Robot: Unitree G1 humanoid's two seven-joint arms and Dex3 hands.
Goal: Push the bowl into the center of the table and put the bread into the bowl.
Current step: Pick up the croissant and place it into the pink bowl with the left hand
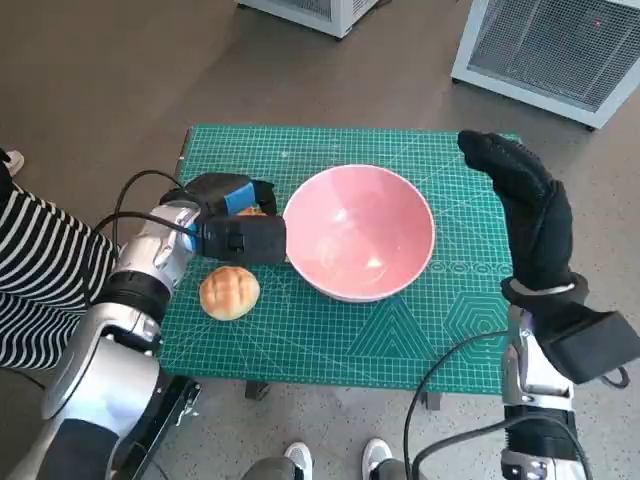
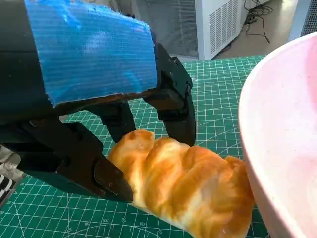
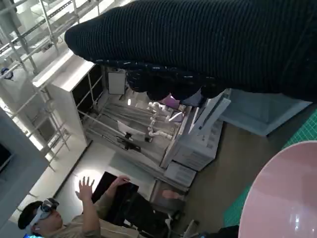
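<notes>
- The round pink ceramic bowl (image 1: 360,232) sits near the middle of the green gridded cutting mat (image 1: 330,340).
- A golden twisted bread loaf (image 2: 183,186) lies just left of the bowl, under the black, blue-taped left hand (image 1: 232,205), whose fingers (image 2: 174,106) straddle it.
- A round tan bun (image 1: 229,292) lies on the mat nearer the robot, beside the left wrist.
- The black knitted-glove right hand (image 1: 525,205) is raised right of the bowl.

table (image 1: 330,345) | green mat (image 1: 420,320) | bowl (image 1: 360,232) | bread roll (image 1: 229,292) | twisted bread (image 2: 183,186)
</notes>
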